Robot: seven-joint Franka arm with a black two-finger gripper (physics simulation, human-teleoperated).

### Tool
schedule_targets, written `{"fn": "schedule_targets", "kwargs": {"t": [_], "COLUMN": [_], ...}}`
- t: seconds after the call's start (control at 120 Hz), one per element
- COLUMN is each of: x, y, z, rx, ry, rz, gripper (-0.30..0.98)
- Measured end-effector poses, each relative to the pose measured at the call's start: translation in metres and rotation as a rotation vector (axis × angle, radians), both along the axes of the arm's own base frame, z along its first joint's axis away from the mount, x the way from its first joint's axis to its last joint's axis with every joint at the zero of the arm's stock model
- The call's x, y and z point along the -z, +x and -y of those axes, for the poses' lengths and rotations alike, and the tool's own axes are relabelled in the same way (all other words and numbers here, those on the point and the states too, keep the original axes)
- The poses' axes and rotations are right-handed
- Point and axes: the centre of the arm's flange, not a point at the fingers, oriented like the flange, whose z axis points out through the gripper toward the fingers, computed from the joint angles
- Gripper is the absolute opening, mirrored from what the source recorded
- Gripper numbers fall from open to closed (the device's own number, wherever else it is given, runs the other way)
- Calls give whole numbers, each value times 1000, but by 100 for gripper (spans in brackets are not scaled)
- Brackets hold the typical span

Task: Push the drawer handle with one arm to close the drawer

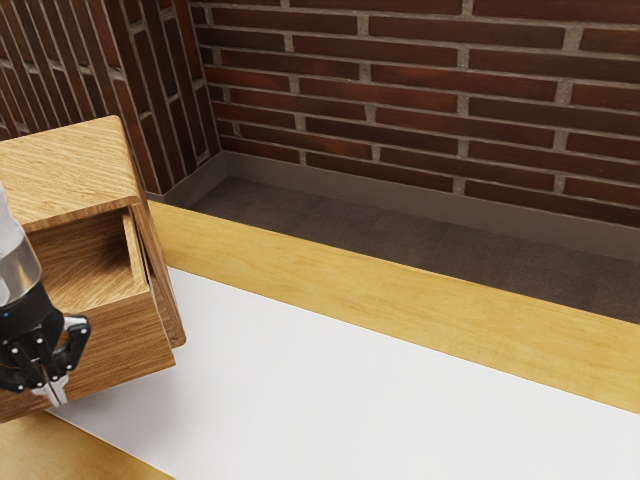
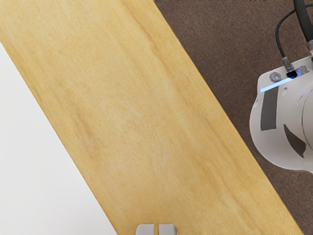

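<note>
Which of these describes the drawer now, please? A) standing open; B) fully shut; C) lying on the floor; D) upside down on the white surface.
A: in the exterior view, the drawer juts out from under the cabinet's top, its inside exposed.

The arm (image 1: 10,240) is seen at the exterior view's left edge, its pale final section set above a metallic collar (image 1: 18,275). The black gripper (image 1: 56,392) is pointed downward, tipped slightly toward the exterior view's right. Its linkages are folded inward, and the pale fingertips (image 2: 145,230) are held side by side with a mere sliver between them. In the wrist view, what appears to be the arm's base (image 2: 281,127) is shown, rounded and white, with dark patches, a lit blue strip and an attached cable (image 2: 278,36).
</note>
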Motion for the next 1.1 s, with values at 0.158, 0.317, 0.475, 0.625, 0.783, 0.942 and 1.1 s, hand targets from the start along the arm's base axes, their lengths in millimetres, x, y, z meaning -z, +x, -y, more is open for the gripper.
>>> {"fn": "schedule_targets", "kwargs": {"t": [0.158,0.317,0.475,0.625,0.783,0.942,1.1], "x": [5,9,16,17,15,16,12], "y": [16,30,46,59,70,80,95], "z": [-22,-41,-76,-93,-118,-142,-164], "rx": [16,29,21,45,47,40,53], "ry": [-25,-24,-47,-43,-45,-35,-39], "rz": [-16,-11,-13,-1,14,18,33], "gripper": [-10,-10,-10,-10,-10,-10,-10]}}
